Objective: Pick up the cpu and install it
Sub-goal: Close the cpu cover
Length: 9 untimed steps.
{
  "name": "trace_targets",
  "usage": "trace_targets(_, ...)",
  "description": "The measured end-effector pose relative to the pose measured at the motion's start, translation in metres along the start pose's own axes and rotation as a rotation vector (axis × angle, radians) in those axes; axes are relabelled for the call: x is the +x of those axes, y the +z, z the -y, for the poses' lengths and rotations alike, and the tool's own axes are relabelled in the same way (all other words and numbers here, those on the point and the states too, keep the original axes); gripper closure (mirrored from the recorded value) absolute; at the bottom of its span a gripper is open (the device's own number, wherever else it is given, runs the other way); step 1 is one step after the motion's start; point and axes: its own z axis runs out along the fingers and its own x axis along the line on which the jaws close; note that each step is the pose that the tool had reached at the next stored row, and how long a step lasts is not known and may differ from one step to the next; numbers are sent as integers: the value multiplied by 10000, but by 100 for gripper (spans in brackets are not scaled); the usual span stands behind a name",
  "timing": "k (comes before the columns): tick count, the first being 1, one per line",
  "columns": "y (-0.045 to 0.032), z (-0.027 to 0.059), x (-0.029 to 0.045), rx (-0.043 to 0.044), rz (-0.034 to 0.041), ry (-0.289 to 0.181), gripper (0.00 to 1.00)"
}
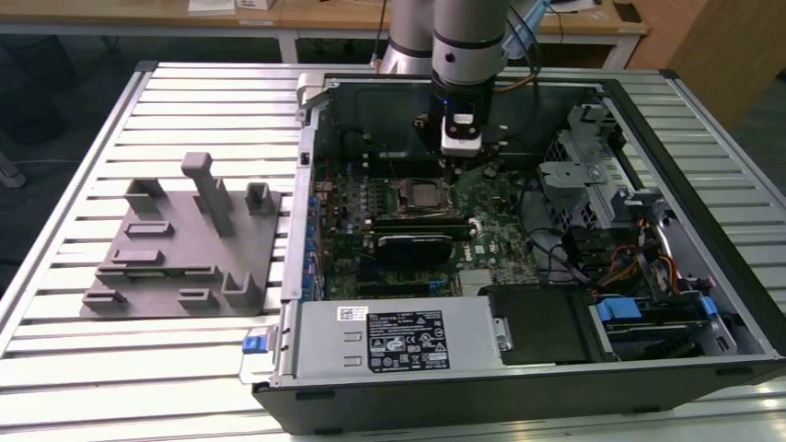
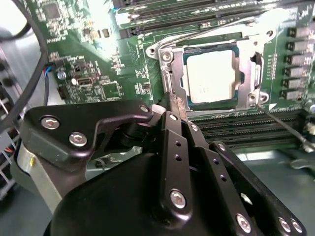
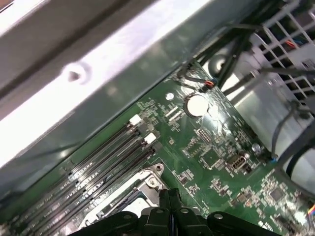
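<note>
Open computer case (image 1: 516,398) on a slatted counter (image 1: 209,101). My end effector (image 2: 170,98) hangs over the motherboard (image 2: 98,73), its two fingers pressed together and holding nothing. The cpu (image 2: 211,76) lies flat inside the socket (image 2: 166,78) near the board's middle, just beside and below the tips (slightly toward the exterior view's left). Being square, it has no long axis.

You have clear room straight above the socket (image 1: 424,193); the claw (image 1: 457,166) hangs just beside it. Case wall (image 1: 304,157) closes the board (image 1: 491,228) edge at the exterior view's left. Drive cage (image 1: 587,161) and cables (image 1: 553,258) crowd that view's right. Power supply (image 1: 393,336) blocks the camera-side edge.
</note>
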Motion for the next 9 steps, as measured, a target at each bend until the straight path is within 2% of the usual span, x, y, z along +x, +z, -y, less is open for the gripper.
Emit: trace_targets(9,8,0,1,-63,4,-1574,89)
